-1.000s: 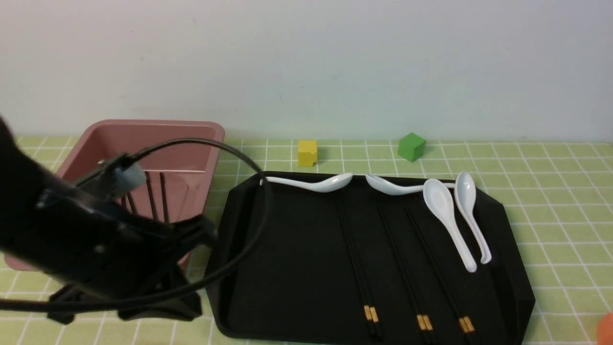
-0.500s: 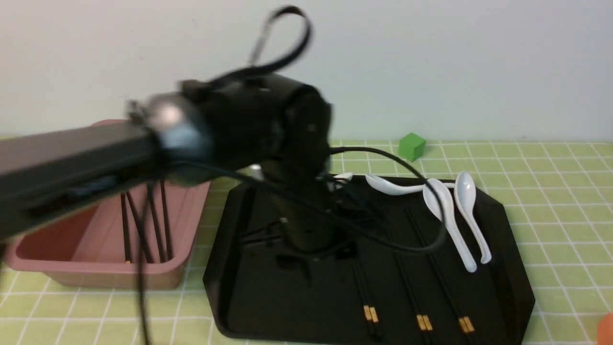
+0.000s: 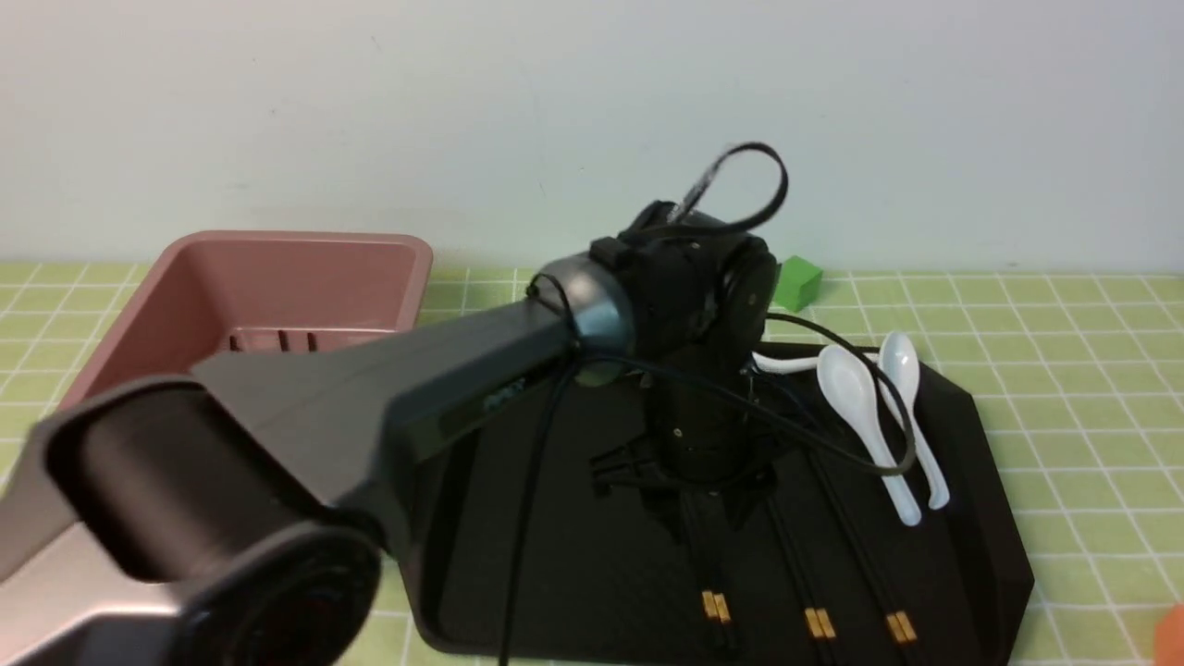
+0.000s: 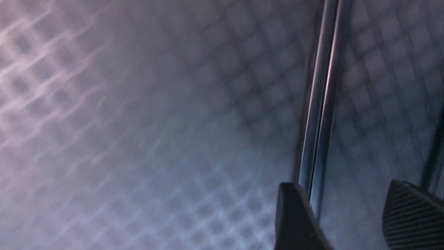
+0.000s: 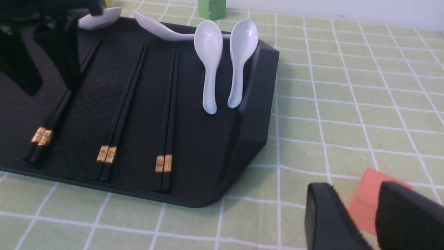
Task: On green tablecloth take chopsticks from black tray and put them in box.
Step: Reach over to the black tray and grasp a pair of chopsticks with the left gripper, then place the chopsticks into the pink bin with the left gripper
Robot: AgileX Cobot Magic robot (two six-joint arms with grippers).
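Left arm (image 3: 444, 398) partly hides box (image 3: 277, 268); 2 spoons (image 3: 856, 398) lie beside chopsticks (image 3: 814, 622).

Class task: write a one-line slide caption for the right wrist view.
Three pairs of chopsticks and white spoons lie on the black tray, with the right claw open near an orange block.

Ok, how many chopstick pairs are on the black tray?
3. The left pair lies under the open left tool, the middle pair beside it, the right pair nearest the white spoons. The left arm hides part of the black tray; more may be there.
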